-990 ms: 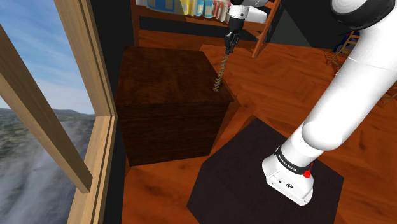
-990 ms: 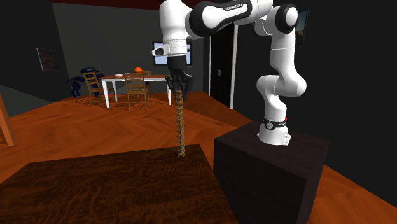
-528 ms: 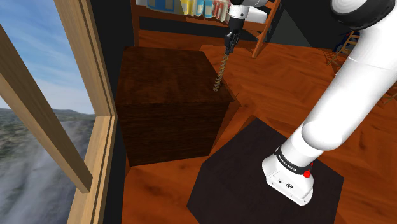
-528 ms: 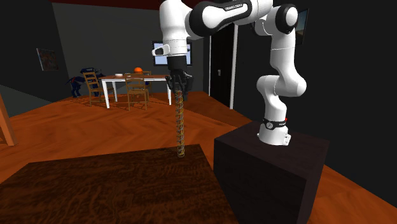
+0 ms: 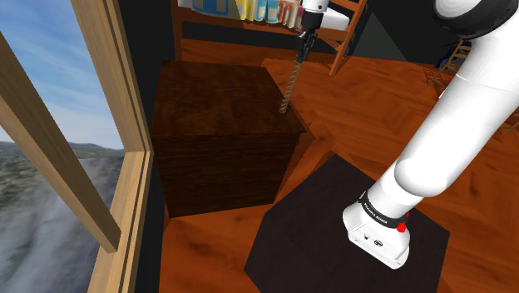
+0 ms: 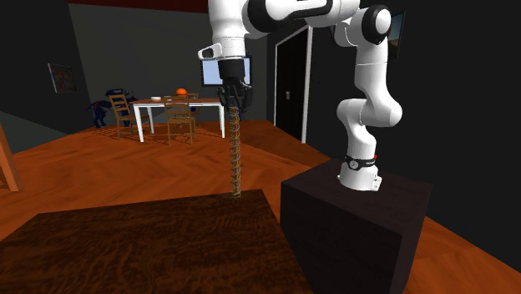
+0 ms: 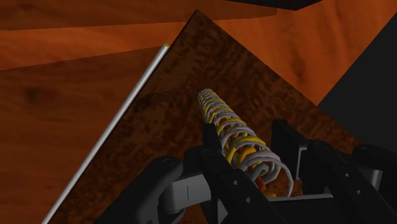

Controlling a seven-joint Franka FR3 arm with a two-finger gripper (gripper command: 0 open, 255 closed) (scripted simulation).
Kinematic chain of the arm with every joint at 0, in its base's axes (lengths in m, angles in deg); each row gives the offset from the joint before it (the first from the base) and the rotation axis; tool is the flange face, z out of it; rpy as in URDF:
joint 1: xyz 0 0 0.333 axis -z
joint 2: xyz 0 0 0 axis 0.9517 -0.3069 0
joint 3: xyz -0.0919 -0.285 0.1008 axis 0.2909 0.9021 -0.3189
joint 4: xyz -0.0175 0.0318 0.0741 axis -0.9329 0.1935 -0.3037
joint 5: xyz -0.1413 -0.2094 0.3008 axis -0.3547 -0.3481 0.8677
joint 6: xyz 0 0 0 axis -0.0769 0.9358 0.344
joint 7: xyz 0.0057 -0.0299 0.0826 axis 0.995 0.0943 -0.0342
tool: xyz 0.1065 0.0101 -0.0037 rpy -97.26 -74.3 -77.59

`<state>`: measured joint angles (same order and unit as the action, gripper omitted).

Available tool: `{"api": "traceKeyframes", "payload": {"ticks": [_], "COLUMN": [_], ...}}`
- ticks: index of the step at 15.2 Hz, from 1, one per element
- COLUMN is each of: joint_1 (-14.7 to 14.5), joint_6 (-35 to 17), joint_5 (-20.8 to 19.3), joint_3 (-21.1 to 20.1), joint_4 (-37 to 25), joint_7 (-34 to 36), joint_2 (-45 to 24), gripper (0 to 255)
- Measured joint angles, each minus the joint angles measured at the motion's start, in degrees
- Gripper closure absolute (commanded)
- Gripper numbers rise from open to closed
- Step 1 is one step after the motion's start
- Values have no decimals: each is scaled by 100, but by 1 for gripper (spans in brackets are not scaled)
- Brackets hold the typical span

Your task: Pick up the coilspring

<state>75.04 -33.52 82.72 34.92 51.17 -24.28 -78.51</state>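
A long coil spring (image 6: pixel 236 154) of yellow and grey wire hangs straight down from my black gripper (image 6: pixel 233 103), which is shut on its top end. In the shoulder view the coil spring (image 5: pixel 290 86) dangles from the gripper (image 5: pixel 303 52) over the near right corner of the dark wooden table (image 5: pixel 212 104), its lower end a little above the tabletop. In the wrist view the fingers (image 7: pixel 224 167) clasp the coil spring (image 7: pixel 232 133), which points toward the dark wooden table (image 7: pixel 178 121) below.
The robot's dark stand (image 6: pixel 355 217) sits beside the table. A window frame (image 5: pixel 100 116) fills the shoulder view's left. Shelves with books (image 5: pixel 241 10) and a ladder (image 5: pixel 349 37) stand behind the table. A white dining table with chairs (image 6: pixel 167 113) stands far off on the wooden floor.
The gripper has risen with the coil spring, whose lower end now hangs a little higher above the table corner.
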Motion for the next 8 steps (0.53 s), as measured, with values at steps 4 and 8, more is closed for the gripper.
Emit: {"api": "traceKeyframes", "payload": {"ticks": [4, 8], "joint_1": [6, 15], "joint_6": [287, 571], "joint_5": [-3, -2], "joint_3": [5, 11], "joint_4": [-280, -573], "joint_7": [-4, -13], "joint_2": [7, -2], "gripper": [255, 255]}}
